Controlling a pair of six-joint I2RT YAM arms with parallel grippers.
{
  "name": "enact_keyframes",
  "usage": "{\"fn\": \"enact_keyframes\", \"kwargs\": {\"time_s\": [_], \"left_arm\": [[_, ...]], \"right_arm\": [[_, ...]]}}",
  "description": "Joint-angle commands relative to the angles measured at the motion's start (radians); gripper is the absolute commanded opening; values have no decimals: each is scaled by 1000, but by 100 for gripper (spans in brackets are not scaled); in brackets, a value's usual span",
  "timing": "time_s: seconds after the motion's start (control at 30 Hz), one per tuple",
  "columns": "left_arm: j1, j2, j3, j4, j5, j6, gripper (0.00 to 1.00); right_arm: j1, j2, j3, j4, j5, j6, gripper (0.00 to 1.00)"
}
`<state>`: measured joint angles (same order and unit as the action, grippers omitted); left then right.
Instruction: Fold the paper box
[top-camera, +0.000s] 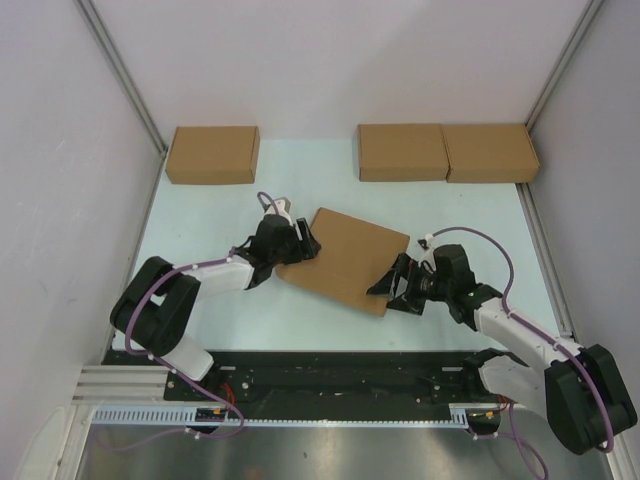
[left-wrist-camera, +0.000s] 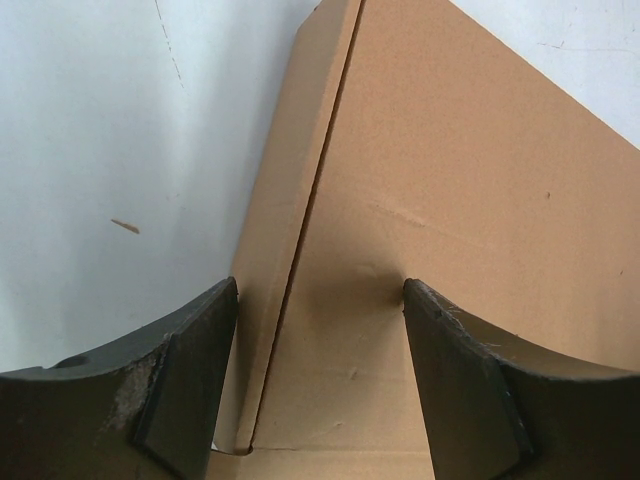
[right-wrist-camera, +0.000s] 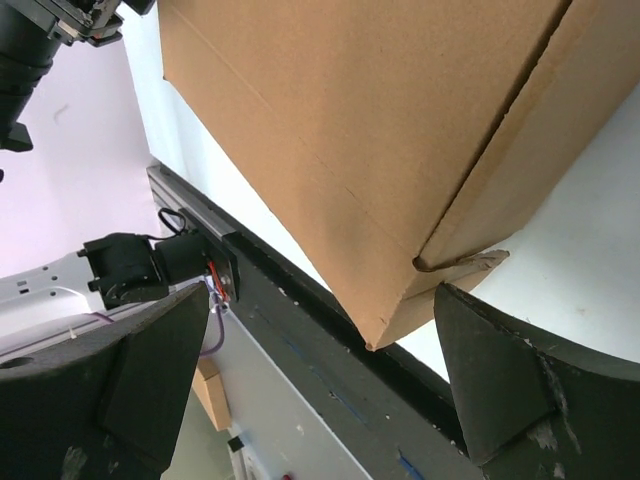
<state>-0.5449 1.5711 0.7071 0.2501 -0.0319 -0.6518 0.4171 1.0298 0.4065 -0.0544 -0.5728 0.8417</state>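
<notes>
1. Far left, a lone brown box (top-camera: 212, 154) sits at the back edge of the pale bench (top-camera: 220, 305), well apart from the work.
2. The left hand (top-camera: 300, 243) is at the left corner of the paper box (top-camera: 345, 260), its fingers (left-wrist-camera: 185, 385) parted fairly wide. They straddle the seam where lid meets side wall. Whether the tips touch or grip the cardboard cannot be told.
3. The paper box lies mid-bench between the two arms, turned askew to the bench edges. Its lid is down and it looks close to fully folded.
4. The right hand (top-camera: 395, 285) waits at the box's near right corner with its fingers (right-wrist-camera: 500, 380) spread as wide as they go, and it holds nothing. At that corner a small flap tip (right-wrist-camera: 468, 262) pokes out, slightly crumpled.
5. Far right, a pair of brown boxes (top-camera: 447, 152) stand side by side, touching, at the back edge.
6. The risks: the right hand does not hold the box and whether the left does cannot be told, so a push from one side could still slide or spin it. Pressing the stray flap off-line could crush it rather than tuck it, and the lid might spring open.
</notes>
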Motion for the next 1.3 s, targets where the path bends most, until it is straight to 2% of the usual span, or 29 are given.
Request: {"fn": "enact_keyframes", "kwargs": {"time_s": [0.0,0.3,0.53,0.8,1.03,1.27], "left_arm": [[-15,7,-26,-31,7,1,72],[-24,17,-38,-17,9,-8,72],[-30,14,-51,-8,12,-12,72],[-30,13,-46,12,59,-29,72],[-73,27,-47,41,82,-65,72],[-121,41,-43,49,73,-91,72]], "right_arm": [[12,21,34,152,-35,53,100],[57,78,8,244,-22,91,100],[80,56,11,220,60,57,100],[6,59,23,166,19,-15,100],[-67,78,49,125,-27,-70,100],[-89,95,80,58,-36,-122,100]]}}
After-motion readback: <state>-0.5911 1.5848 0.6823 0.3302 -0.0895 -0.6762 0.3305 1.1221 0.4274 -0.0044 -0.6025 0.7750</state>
